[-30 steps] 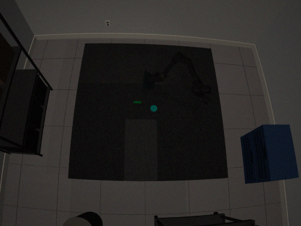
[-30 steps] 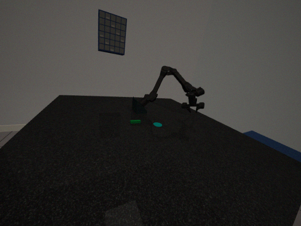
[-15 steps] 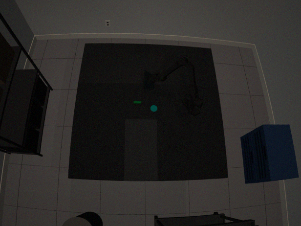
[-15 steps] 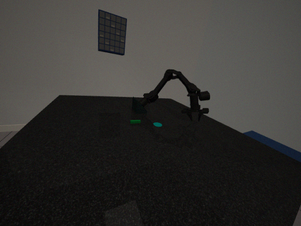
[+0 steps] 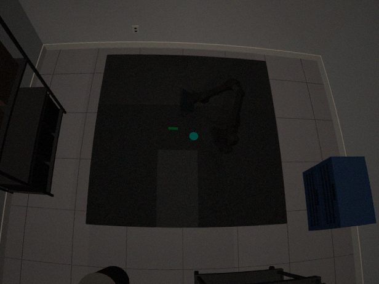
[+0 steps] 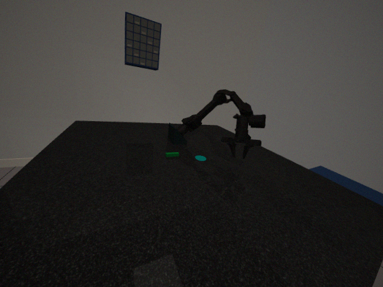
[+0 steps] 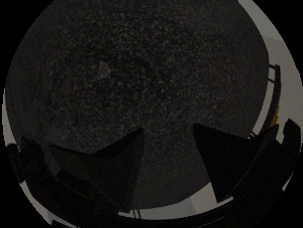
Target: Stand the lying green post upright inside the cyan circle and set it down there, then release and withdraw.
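The green post lies on its side on the dark table, left of the cyan circle in the top and exterior views. The cyan circle is flat on the table, with nothing standing on it. My gripper is open, with nothing between its fingers. It points down, above the table and to the right of the circle in the top and exterior views. The wrist view shows only dark table surface between and beyond the fingertips; neither post nor circle is in it.
The dark table carries the arm's base at the back, behind the post and circle. A paler rectangle shows on the table's front part. A blue cabinet stands off the table's right side. A dark shelf unit stands at the left.
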Motion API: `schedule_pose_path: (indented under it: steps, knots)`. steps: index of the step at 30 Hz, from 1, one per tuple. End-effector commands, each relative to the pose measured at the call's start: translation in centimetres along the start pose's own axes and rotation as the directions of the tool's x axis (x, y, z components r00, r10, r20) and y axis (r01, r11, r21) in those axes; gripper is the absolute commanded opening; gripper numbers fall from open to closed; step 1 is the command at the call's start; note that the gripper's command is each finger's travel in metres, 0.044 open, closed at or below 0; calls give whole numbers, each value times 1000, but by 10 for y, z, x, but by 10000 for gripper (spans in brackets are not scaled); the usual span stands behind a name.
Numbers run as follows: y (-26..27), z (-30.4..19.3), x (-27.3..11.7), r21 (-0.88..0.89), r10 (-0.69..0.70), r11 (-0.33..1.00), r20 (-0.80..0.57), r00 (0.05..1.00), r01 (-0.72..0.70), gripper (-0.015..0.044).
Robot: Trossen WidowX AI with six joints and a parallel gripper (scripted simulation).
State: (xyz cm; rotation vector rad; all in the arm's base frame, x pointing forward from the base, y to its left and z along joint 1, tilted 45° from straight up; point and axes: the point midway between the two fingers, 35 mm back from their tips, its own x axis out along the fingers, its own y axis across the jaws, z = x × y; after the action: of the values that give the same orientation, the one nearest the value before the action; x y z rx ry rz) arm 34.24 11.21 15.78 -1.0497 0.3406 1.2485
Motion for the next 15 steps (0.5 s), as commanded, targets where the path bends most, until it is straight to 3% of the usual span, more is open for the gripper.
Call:
schedule_pose_path:
  steps: [1, 15]
  knots:
    - [10, -41, -4, 35, 46, 998, -57, 997, -44, 233]
    - [68, -152, -35, 183, 202, 966, -113, 973, -180, 233]
